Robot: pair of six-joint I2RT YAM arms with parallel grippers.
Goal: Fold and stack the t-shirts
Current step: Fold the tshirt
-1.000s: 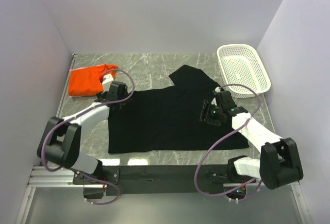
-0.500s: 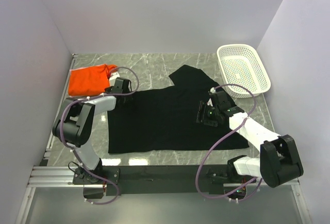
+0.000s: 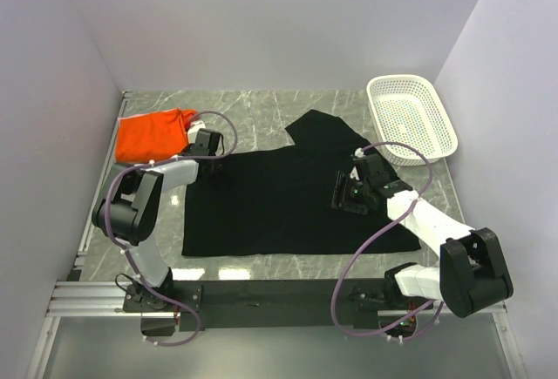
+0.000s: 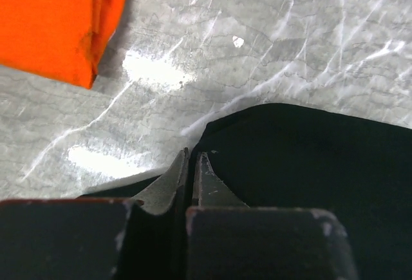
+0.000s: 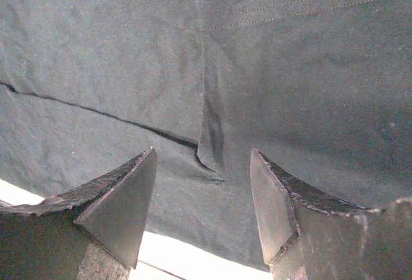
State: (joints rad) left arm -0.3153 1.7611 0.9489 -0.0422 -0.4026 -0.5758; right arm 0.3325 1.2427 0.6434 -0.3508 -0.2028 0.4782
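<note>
The black t-shirt (image 3: 279,200) lies spread flat across the middle of the table. My left gripper (image 3: 209,156) is at its back-left corner. In the left wrist view that gripper (image 4: 194,156) is shut, its fingertips pinched on the black cloth's edge (image 4: 290,158). The orange t-shirt (image 3: 152,135) lies folded at the back left, a bare strip of table between it and the black one; it shows as an orange corner (image 4: 55,19) in the left wrist view. My right gripper (image 3: 344,194) hovers open over the black shirt's right part, a creased fold (image 5: 212,132) between its fingers.
A white mesh basket (image 3: 411,118) stands at the back right, close to the right wall. The marble tabletop (image 3: 253,109) is walled on the left, back and right. A dark rail (image 3: 261,294) with both arm bases runs along the near edge.
My left gripper has slid a little toward the back along the black shirt's left corner and gone from open to shut on the cloth. The right gripper has edged slightly left and stays open.
</note>
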